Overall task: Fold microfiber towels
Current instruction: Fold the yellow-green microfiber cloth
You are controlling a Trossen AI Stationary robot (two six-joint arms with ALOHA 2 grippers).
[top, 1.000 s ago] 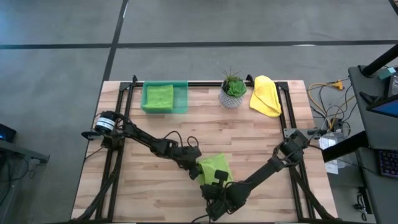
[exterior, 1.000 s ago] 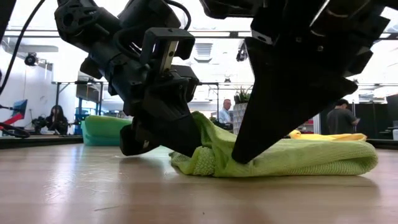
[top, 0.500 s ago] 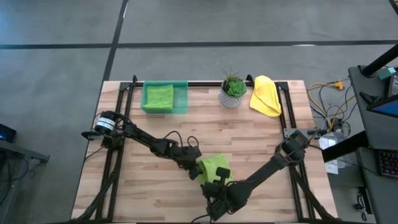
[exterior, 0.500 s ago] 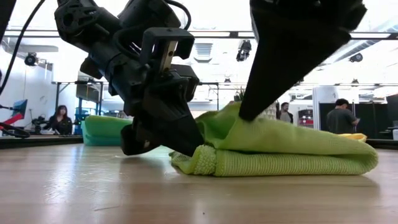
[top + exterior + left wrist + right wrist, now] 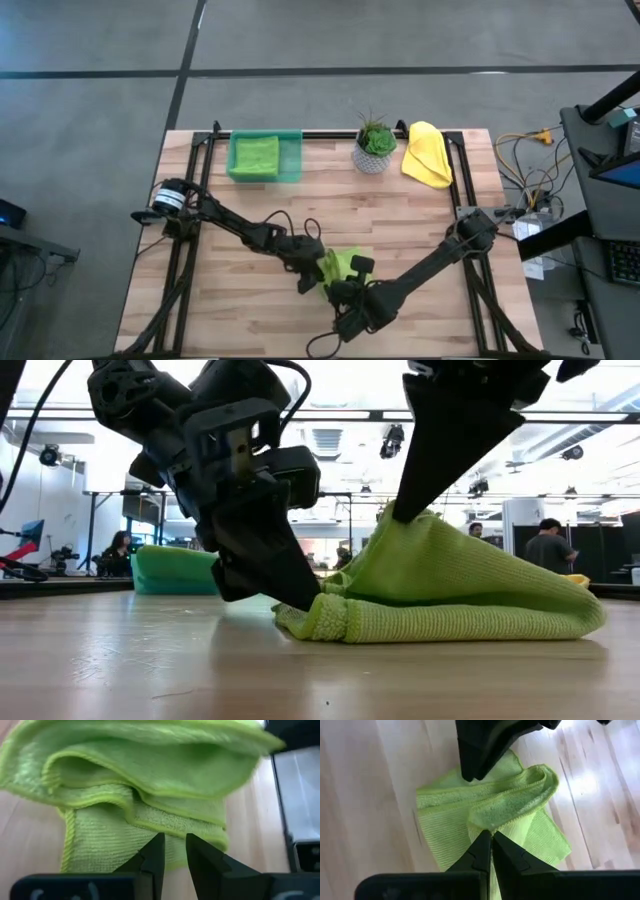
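Note:
A lime green towel (image 5: 340, 266) lies folded in several layers at the table's near middle. It also shows in the low view (image 5: 470, 605). My left gripper (image 5: 314, 270) stands at its left edge, fingers almost shut (image 5: 174, 842). My right gripper (image 5: 347, 285) is shut on an upper fold of the towel and holds it raised (image 5: 405, 515). A second lime green towel (image 5: 255, 154) lies in the green tray. A yellow towel (image 5: 427, 153) lies at the far right. No teal towel shows. My left gripper presses its nearly shut fingertips (image 5: 305, 598) down on the towel's thick left edge (image 5: 325, 615), slanting down from the table's left. That edge stays on the table. My right gripper pinches a bunched fold of the upper layers (image 5: 492, 827) between its two fingers, from above. The fold is drawn up into a peak (image 5: 415, 530), and the lower layers stay on the table.
The see-through green tray (image 5: 292, 158) stands at the far left, and a small potted plant (image 5: 375, 142) beside the yellow towel. Bare wood lies to the left and right of the towel. People show in the room behind (image 5: 545, 545).
My right gripper, which stood with its fingertips down on the flat towel, has risen with a fold of it. The upper layers now stand up in a peak, and the bottom layers have stayed on the table. My left gripper has turned a little in place.

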